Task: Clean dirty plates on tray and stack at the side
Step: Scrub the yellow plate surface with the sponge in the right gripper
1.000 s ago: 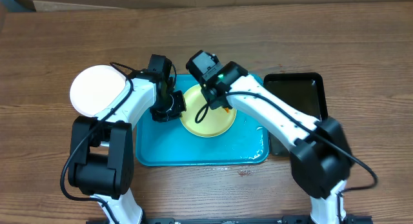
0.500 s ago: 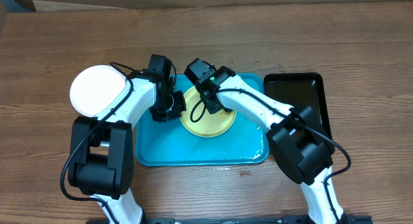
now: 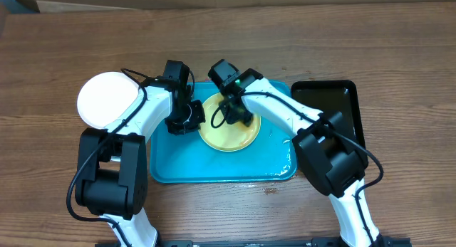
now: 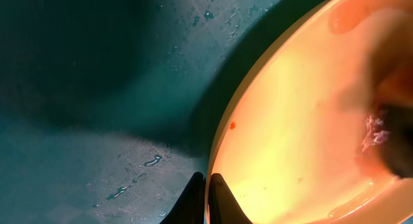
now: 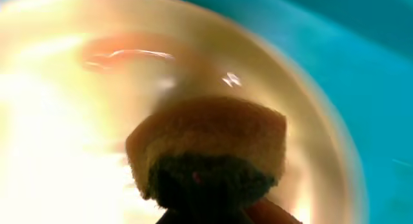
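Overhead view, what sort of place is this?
Probably a robotics lab bench, not a kitchen: wooden table, right gripper holding a sponge over a yellow plate in a blue tray, no sink visible.

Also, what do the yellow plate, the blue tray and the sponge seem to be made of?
The yellow plate: smooth and glossy, probably plastic or glazed ceramic; it throws bright wet highlights. The tray: likely moulded plastic, judging by its rounded corners and uniform colour, slightly shiny, with water beading on it. The sponge: matte porous foam, tan, with a darker, coarser-looking layer.
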Robot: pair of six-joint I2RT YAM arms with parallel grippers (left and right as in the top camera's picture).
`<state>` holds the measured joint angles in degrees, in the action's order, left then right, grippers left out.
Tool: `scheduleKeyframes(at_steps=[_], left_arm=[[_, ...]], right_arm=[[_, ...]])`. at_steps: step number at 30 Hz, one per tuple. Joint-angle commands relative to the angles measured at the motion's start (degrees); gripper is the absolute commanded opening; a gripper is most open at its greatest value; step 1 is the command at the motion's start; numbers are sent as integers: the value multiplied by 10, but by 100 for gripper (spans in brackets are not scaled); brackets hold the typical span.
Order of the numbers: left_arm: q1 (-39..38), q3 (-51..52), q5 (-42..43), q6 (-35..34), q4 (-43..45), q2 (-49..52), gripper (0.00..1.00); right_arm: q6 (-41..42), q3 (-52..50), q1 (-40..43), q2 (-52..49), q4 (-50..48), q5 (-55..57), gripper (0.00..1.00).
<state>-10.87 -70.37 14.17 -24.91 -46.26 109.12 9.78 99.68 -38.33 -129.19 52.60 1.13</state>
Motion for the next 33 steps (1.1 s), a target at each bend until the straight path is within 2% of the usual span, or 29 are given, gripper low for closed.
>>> scheduleKeyframes(at_steps=[1, 8, 13, 16, 20, 24, 29, 33], left_arm=[[-4, 5, 5, 12, 2, 3, 6], [-4, 5, 4, 18, 2, 3, 6], [-4, 5, 5, 22, 0, 3, 8], [-4, 5, 5, 22, 0, 3, 9], [-4, 5, 4, 22, 0, 3, 9], [-4, 5, 4, 22, 1, 3, 10], [-4, 5, 5, 22, 1, 3, 10], [-4, 5, 4, 22, 1, 3, 10]], right_arm=[[-15, -9, -15, -35, -30, -250, 4], [-57, 89, 23, -26, 11, -358, 4], [-58, 193, 74, -8, 108, -327, 4], [-58, 216, 102, 7, 157, -279, 4], [-58, 212, 122, 12, 198, -258, 4], [-58, 170, 123, 12, 189, -227, 4], [-55, 92, 115, 12, 115, -221, 4], [-35, -6, 114, 12, 16, -183, 4]])
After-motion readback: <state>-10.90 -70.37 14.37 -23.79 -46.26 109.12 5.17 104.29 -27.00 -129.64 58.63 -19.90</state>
